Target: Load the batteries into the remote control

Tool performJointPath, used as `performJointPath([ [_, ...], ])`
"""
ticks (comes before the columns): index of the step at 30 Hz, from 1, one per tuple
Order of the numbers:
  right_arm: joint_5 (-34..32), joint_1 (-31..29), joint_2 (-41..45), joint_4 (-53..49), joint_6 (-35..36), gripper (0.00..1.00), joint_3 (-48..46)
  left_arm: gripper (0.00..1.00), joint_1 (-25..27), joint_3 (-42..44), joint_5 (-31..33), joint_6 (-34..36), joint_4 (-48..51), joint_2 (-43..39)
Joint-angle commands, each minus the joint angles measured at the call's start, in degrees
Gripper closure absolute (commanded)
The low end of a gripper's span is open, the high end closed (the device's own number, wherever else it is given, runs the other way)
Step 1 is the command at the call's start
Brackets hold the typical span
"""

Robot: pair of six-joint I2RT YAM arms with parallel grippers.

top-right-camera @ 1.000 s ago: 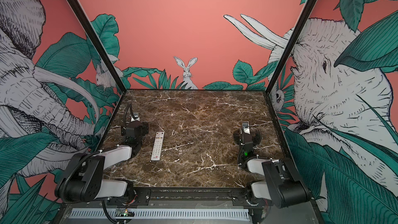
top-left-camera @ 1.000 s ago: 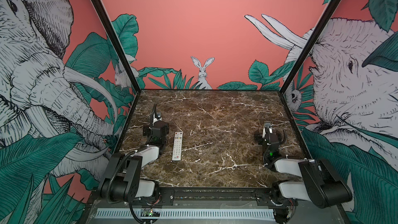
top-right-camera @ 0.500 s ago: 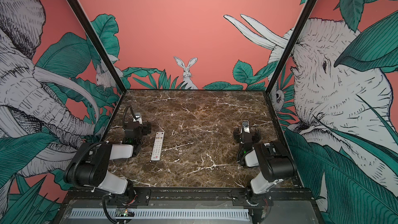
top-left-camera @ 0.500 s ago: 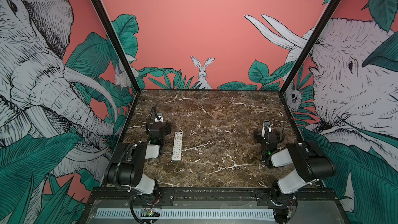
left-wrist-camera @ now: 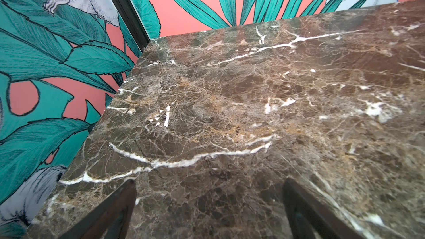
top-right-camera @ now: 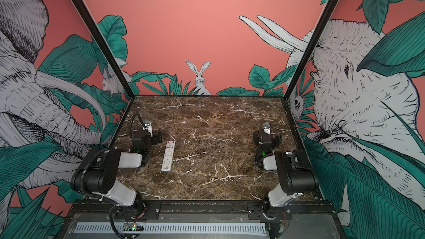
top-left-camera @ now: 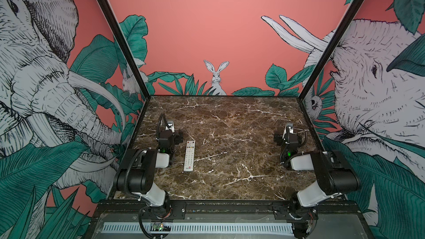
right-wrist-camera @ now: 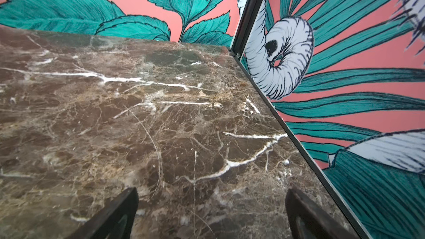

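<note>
The remote control (top-left-camera: 189, 155) (top-right-camera: 168, 155) is long, slim and white. It lies buttons up on the marble table (top-left-camera: 230, 134), lengthwise front to back, with its red logo at the near end. It shows in both top views only. My left gripper (top-left-camera: 169, 128) (left-wrist-camera: 208, 183) sits low just left of the remote, open, with bare marble between its dark fingers (left-wrist-camera: 122, 201). My right gripper (top-left-camera: 289, 128) (right-wrist-camera: 211, 190) is near the right wall, far from the remote. It is also open over bare marble. The batteries are out of view.
Patterned walls close the table on the left (left-wrist-camera: 46, 65), back (top-left-camera: 207, 42) and right (right-wrist-camera: 345, 88). A black rail (top-left-camera: 218, 205) carrying both arm bases runs along the front edge. Both arms' elbows (top-left-camera: 138, 175) (top-left-camera: 333, 173) stand up over the front corners.
Both arms' rear links have lifted from their folded position by the front rail, raising the elbows. The grippers stay about where they were. The remote has not moved.
</note>
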State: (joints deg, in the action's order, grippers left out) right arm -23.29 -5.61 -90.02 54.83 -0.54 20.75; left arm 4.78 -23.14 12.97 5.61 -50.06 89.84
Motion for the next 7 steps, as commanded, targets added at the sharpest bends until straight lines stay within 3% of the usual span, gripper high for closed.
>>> performJointPath([
  [1,0.34,-0.02,0.76,0.72,-0.84,0.01,0.32,0.01,-0.21,0.53,-0.47,-0.15,-1.69,-0.82],
  [7,0.35,-0.02,0.81,0.78,-0.86,0.01,0.25,0.01,-0.21,0.2,-0.57,-0.19,-0.88,-0.9],
])
